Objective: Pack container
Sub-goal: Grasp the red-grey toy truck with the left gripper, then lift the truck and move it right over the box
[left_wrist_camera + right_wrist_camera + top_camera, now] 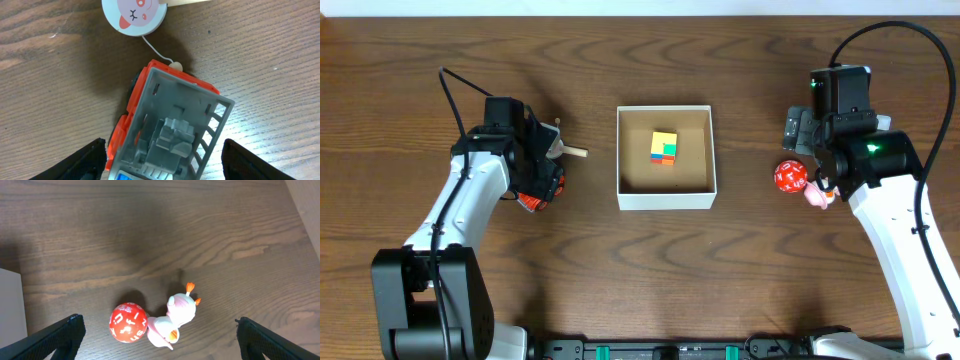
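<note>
The container (pixel 666 195), a shallow square white-walled box with a brown inside, sits mid-table and holds a multicoloured cube (pixel 664 148). My left gripper (pixel 162 160) is open around an orange and grey toy truck (pixel 170 125), its fingers apart from the truck on both sides; the truck also shows in the overhead view (pixel 532 200). My right gripper (pixel 160 337) is open wide above a red lettered ball (pixel 128 323) and a pink duck toy (pixel 175 320) that touch each other. Both lie right of the container in the overhead view, the ball (pixel 790 177) and the duck (pixel 817 195).
A round pink-faced paddle on a wooden stick (pixel 134 14) lies just beyond the truck, with a thin white string running to it. Its stick (pixel 572 152) points toward the container. The container's corner (pixel 9 305) shows at the left edge of the right wrist view.
</note>
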